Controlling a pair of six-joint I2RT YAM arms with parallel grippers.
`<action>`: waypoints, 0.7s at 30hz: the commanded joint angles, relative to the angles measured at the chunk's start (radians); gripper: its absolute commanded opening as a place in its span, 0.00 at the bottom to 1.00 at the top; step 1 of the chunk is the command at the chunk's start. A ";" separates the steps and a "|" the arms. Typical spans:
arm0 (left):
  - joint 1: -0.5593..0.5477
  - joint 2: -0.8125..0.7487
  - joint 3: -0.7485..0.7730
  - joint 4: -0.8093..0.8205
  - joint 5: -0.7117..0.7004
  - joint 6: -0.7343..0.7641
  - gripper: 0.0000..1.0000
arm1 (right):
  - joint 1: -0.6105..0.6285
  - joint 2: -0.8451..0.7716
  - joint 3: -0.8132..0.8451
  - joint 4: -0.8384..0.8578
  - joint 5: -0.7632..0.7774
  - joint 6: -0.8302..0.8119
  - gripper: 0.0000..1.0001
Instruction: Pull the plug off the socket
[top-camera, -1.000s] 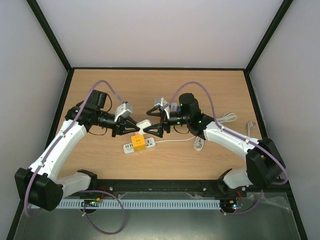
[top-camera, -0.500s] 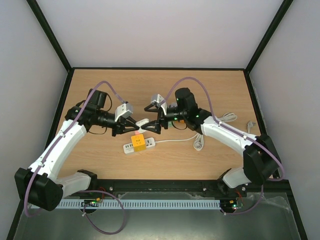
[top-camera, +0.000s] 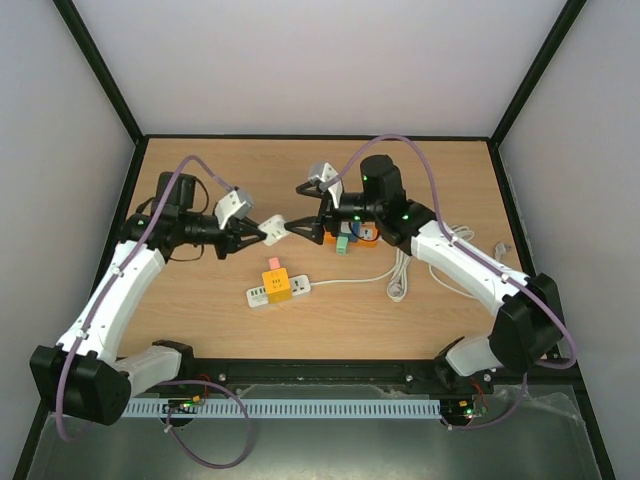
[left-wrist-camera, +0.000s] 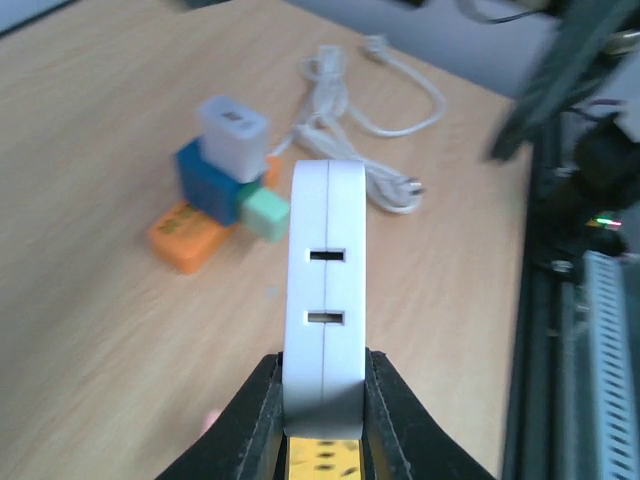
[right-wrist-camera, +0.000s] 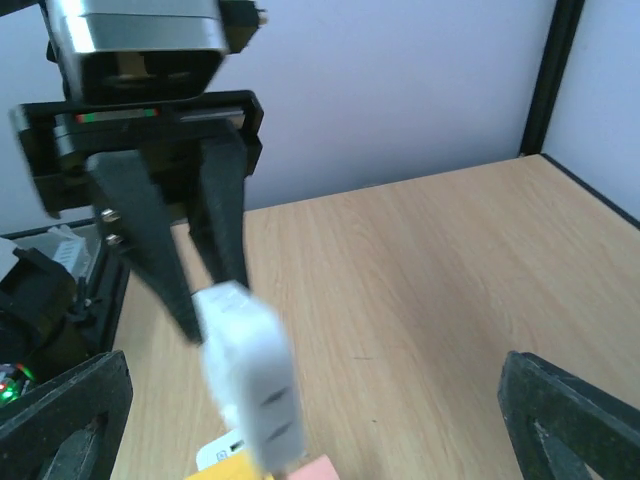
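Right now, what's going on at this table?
The left hand is shut on the flat white plastic plug and holds it in the air over the wooden table. The plug is well apart from the white power strip with its yellow block. The right hand is open at the plug's free end and is not gripping it.

Top cam sits high over the near edge, looking down on the whole desk (top-camera: 200, 330). Left wrist cam hugs its own jaws, aimed right across the desk, really close to the plug (left-wrist-camera: 325, 290). Right wrist cam looks the opposite way, straight at the left jaws. All three catch that plug; the wrist cams face each other.
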 joint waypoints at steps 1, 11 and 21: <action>0.071 0.000 -0.002 0.108 -0.204 -0.056 0.02 | -0.008 -0.055 0.029 -0.077 0.051 -0.052 0.98; 0.156 0.139 -0.027 0.341 -0.753 0.023 0.03 | -0.008 -0.100 -0.023 -0.137 0.222 -0.109 0.98; 0.189 0.376 -0.073 0.691 -1.154 0.163 0.03 | -0.008 -0.146 -0.174 -0.025 0.196 0.023 0.98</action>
